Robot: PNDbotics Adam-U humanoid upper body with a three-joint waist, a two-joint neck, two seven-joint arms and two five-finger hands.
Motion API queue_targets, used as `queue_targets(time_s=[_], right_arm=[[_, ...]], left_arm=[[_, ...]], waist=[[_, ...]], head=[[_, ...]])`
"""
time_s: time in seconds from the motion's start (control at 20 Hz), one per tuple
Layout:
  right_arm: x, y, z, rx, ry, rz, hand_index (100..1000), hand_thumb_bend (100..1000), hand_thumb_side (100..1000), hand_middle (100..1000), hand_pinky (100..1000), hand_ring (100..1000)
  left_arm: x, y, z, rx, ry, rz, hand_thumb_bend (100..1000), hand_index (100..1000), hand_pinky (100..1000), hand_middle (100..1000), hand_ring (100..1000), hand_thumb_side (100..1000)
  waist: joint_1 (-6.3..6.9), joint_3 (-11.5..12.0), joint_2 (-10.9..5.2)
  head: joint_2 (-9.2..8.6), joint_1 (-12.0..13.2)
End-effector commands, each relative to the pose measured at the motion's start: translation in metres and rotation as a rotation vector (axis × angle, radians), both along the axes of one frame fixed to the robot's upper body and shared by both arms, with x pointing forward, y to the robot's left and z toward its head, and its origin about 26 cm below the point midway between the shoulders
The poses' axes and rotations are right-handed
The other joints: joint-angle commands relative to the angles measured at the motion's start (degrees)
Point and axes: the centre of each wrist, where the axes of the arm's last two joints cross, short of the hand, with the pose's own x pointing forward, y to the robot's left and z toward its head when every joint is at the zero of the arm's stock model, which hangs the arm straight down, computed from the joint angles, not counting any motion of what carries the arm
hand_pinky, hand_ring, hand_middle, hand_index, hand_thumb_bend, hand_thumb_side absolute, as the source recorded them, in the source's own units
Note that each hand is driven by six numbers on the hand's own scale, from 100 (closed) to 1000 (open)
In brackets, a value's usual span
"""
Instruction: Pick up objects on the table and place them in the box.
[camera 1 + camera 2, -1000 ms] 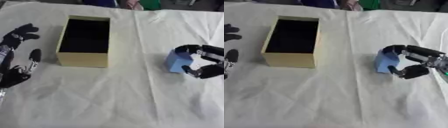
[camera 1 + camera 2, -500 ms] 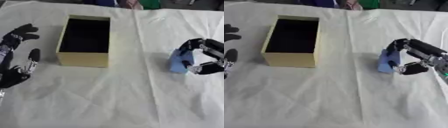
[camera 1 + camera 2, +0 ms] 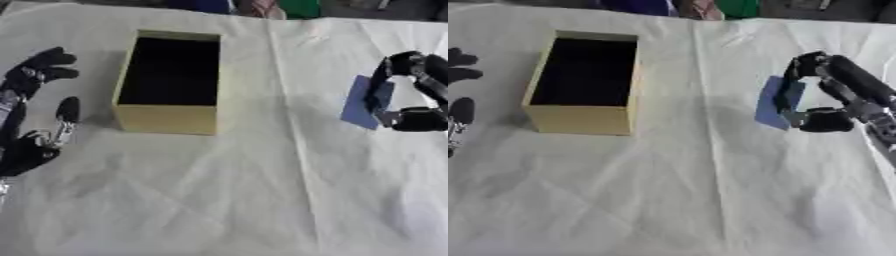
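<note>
Blue block [image 3: 773, 103]: a solid blue block lifted above the right side of the table, held in the right hand, well apart from the box.
Right hand [image 3: 815, 95]: comes in from the right; its curled fingers [image 3: 794, 75] wrap over the far edge of the blue block and its thumb [image 3: 822, 120] presses at the near edge, so it grips the blue block.
Box [image 3: 171, 84]: open, pale yellow walls, dark inside, standing left of centre toward the far side; nothing can be made out in it.
Left hand [image 3: 35, 112]: rests at the left edge, left of the box, fingers relaxed and spread, holding nothing.
Table [image 3: 227, 195]: covered by a creased white cloth.
</note>
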Motion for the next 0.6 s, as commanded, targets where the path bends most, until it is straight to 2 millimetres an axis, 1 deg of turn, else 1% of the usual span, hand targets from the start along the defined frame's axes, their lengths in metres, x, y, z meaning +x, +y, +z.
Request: queue_targets(time_s=[0.05, 0.1, 0.15, 0.6], right_arm=[[-0.001, -0.001, 0.026, -0.021, -0.068, 0.013, 390, 100, 203, 203, 628, 579], [-0.001, 0.000, 0.029, -0.021, -0.078, 0.019, 390, 100, 323, 204, 628, 578], [-0.001, 0.002, 0.034, -0.023, -0.089, 0.026, 390, 100, 204, 204, 627, 577], [0.009, 0.022, 0.071, -0.051, -0.174, 0.116, 391, 100, 206, 204, 625, 568]], left_arm=[[0.000, -0.001, 0.008, 0.003, -0.024, -0.012, 195, 960, 892, 821, 795, 619], [0.000, -0.001, 0.008, 0.003, -0.025, -0.013, 195, 960, 892, 821, 796, 618], [0.000, -0.001, 0.008, 0.003, -0.025, -0.013, 194, 960, 892, 821, 796, 618], [0.000, -0.003, 0.009, 0.005, -0.026, -0.023, 193, 960, 891, 821, 797, 617]], waist=[[-0.01, 0.1, -0.96], [-0.03, 0.1, -0.98], [-0.05, 0.1, -1.00], [0.01, 0.5, -1.13]], head=[[-0.45, -0.1], [-0.47, -0.1], [-0.47, -0.1], [-0.71, -0.6]])
